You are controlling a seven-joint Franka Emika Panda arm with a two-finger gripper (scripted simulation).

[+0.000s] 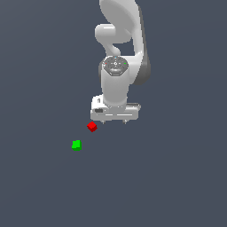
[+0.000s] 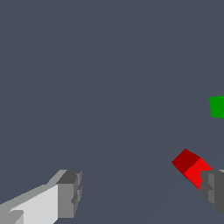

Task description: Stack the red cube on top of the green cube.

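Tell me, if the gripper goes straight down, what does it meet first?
Probably the bare floor: the open gripper has nothing between its fingers. The red cube lies beside one finger and might be clipped.

My gripper (image 1: pixel 114 120) hangs above the flat grey floor (image 1: pixel 40 186) with its jaws spread wide; the wrist view shows bare floor across the whole gap between my two fingertips (image 2: pixel 70 192). Only two obstacles stand on the floor. The red cube (image 1: pixel 91 127) sits just beside one fingertip, outside the gap, turned at an angle to my jaws. The green cube (image 1: pixel 76 145) lies near it, farther toward the exterior view's left, and the two cubes do not touch; a narrow strip of floor separates them. Nothing overhangs either cube. All remaining floor around both cubes is open to approach.
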